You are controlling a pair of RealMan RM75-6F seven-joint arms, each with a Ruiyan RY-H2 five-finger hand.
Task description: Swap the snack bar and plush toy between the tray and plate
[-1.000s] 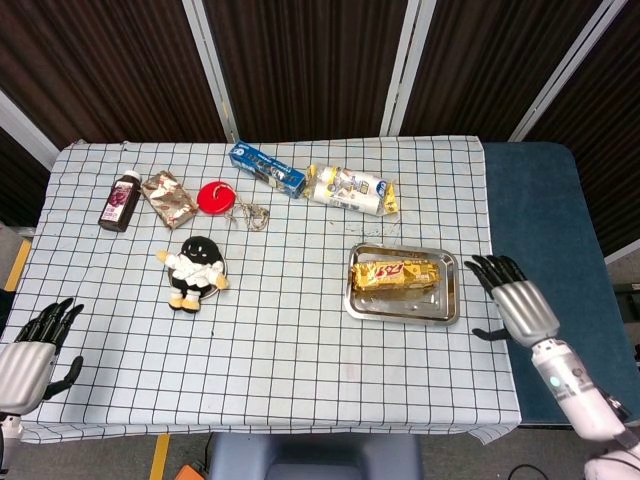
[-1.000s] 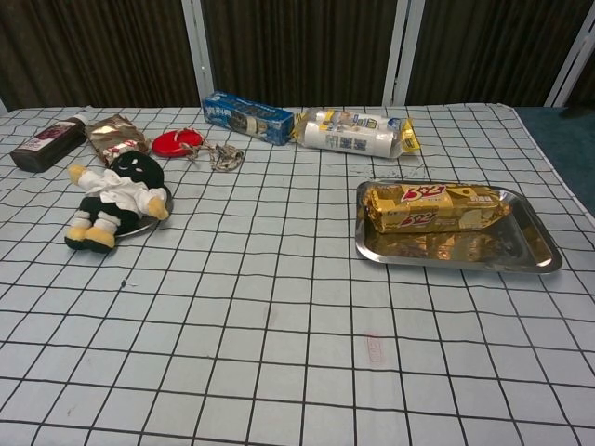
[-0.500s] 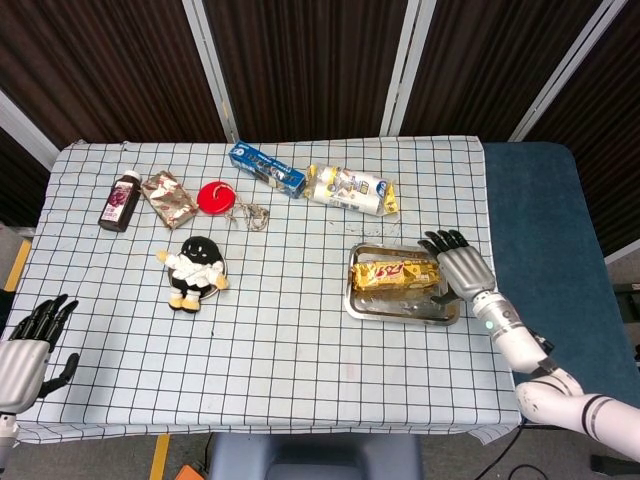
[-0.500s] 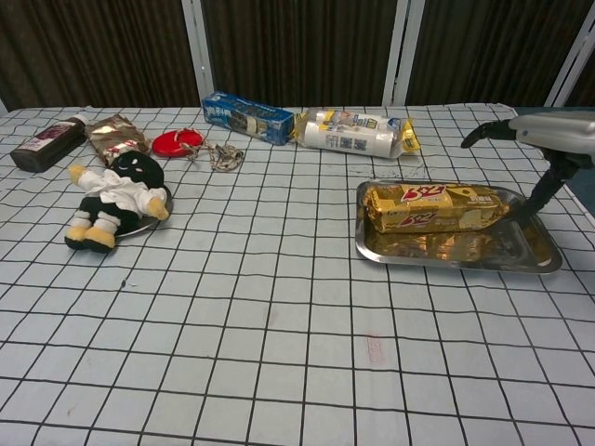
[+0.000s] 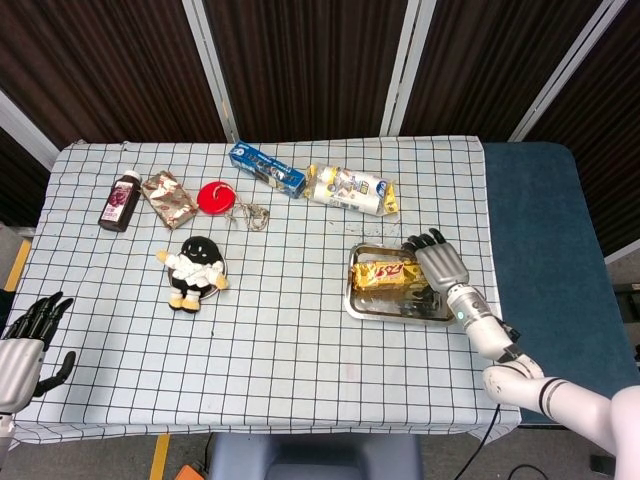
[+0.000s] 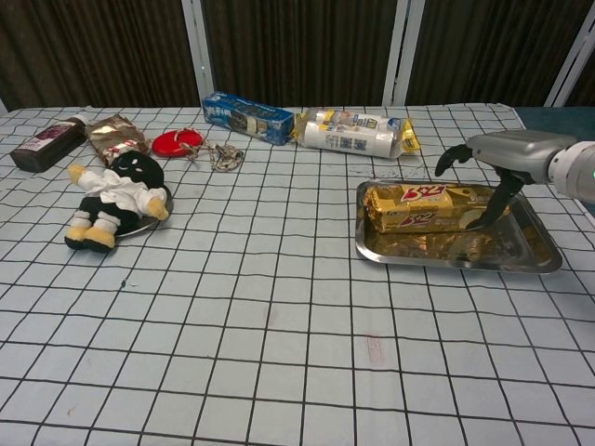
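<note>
The gold-wrapped snack bar (image 5: pixel 386 272) (image 6: pixel 426 206) lies in the steel tray (image 5: pixel 400 307) (image 6: pixel 457 253) right of centre. My right hand (image 5: pixel 438 262) (image 6: pixel 502 151) is over the bar's right end, fingers spread above it and the thumb reaching down at the bar's near side, without a closed grip. The black plush toy (image 5: pixel 195 272) (image 6: pixel 115 199) lies on a small plate (image 6: pixel 141 227) at the left, mostly covering it. My left hand (image 5: pixel 22 345) hangs open off the table's near left corner, seen only in the head view.
Along the far side lie a brown bottle (image 5: pixel 120 200), a foil packet (image 5: pixel 168 197), a red disc (image 5: pixel 214 196) with a cord (image 5: pixel 250 215), a blue box (image 5: pixel 266 168) and a white-yellow package (image 5: pixel 350 189). A dark blue surface (image 5: pixel 540 220) adjoins the table's right edge.
My right hand has moved left from beside the table's right edge to over the tray and the bar's right end. The left hand has hardly moved. The objects have not moved.
</note>
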